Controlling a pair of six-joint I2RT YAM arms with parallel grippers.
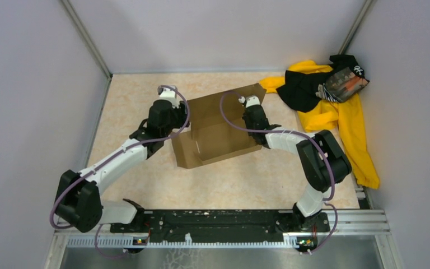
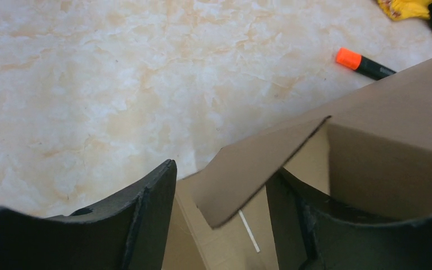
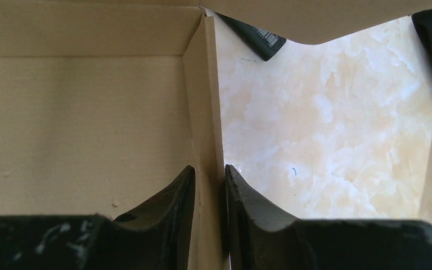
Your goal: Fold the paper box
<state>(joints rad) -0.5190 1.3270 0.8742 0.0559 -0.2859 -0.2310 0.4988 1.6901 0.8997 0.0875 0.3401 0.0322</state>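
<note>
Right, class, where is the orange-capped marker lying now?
Upper right of the left wrist view: the marker lies on the tabletop beyond the far edge of the paper box, near the yellow cloth.

Plain brown paper box (image 1: 218,131); cream-peach marbled table (image 1: 127,89); yellow-and-black clothing pile (image 1: 336,112); marker (image 2: 365,64) orange cap, black body.

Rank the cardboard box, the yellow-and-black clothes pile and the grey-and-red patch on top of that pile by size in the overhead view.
Largest to smallest:
1. yellow-and-black clothes pile, which sprawls widest, though only slightly ahead of the box
2. cardboard box, nearly as large
3. grey-and-red patch, clearly the smallest
</note>
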